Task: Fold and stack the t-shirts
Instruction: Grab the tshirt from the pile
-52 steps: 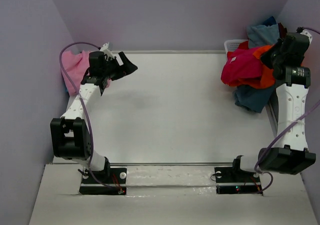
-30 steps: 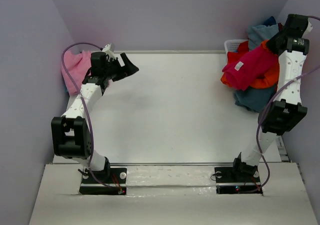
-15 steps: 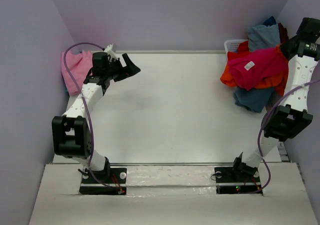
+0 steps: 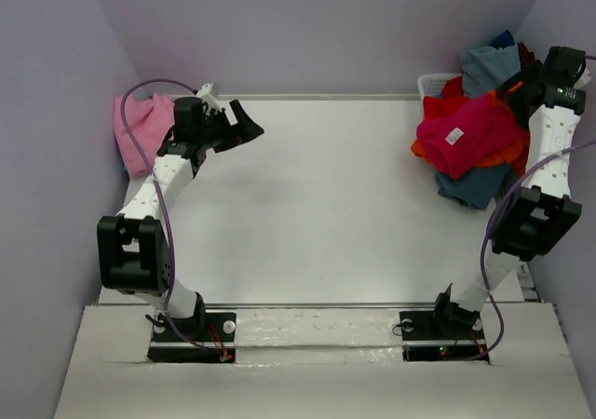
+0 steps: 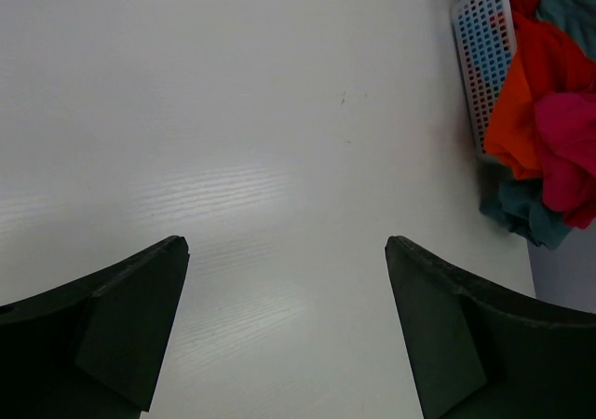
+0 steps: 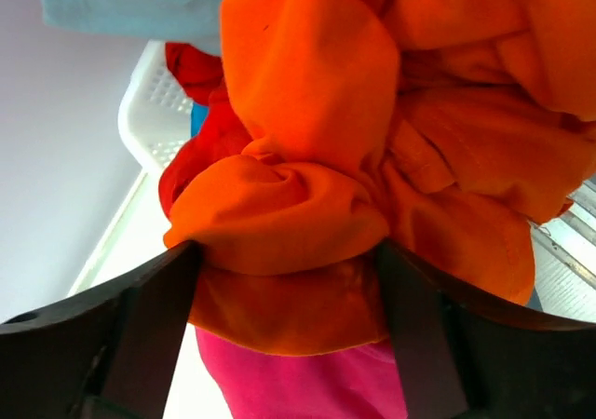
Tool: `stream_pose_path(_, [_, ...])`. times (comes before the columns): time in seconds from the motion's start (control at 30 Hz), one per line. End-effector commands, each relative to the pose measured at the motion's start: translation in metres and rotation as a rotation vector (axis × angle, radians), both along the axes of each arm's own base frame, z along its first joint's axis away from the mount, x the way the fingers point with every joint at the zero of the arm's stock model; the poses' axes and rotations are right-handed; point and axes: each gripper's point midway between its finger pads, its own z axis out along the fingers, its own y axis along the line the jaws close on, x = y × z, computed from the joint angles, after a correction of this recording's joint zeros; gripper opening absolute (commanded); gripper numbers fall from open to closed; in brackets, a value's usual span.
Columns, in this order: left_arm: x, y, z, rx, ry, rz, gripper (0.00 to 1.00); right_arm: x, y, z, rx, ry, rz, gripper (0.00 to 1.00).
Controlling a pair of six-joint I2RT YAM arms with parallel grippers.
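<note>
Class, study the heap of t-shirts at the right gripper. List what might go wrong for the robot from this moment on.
1. The orange t-shirt lies bunched between the open jaws of the right gripper. Closing there may catch several folds, or the crimson-magenta t-shirt below as well.
2. The heap of t-shirts overhangs the white basket. A tug could drag extra shirts onto the table or tip the basket.

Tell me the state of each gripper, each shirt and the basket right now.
left gripper: open, empty, above the bare table.
right gripper: open, orange cloth bunched between its jaws.
crimson-magenta t-shirt: crumpled, unfolded, draped over the other shirts.
orange t-shirt: crumpled, unfolded, partly under the crimson-magenta one.
grey-blue t-shirt: crumpled, at the back.
light pink t-shirt: at the table's left edge; folded or not, unclear.
basket: heaped over with shirts.
</note>
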Motion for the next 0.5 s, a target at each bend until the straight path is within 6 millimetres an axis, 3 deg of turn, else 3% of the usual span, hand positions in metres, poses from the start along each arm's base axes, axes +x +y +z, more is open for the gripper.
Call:
stream_pose_path(0.0, [0.001,-0.010,0.010,-0.002,-0.039,-0.041,0.99,0.003,0.009,0.024,-0.010,-0.079,0.083,0.89])
stream_pose_path(0.1, [0.002,-0.010,0.012,-0.001,-0.042,-0.040,0.99,-0.002,0.023,0.040,0.010,-0.122,0.128,0.97])
stream_pose_path(0.23, [0.001,-0.014,0.013,-0.004,-0.042,-0.044,0.99,-0.015,0.046,0.054,0.036,-0.148,0.199,0.98])
stream_pose_path(0.4, [0.002,-0.018,0.013,-0.002,-0.042,-0.051,0.99,-0.022,0.095,0.046,0.077,-0.114,0.346,0.98])
stream_pose_path(0.47, [0.001,-0.022,0.013,0.000,-0.041,-0.059,0.99,-0.026,0.096,0.042,0.059,-0.101,0.338,0.98])
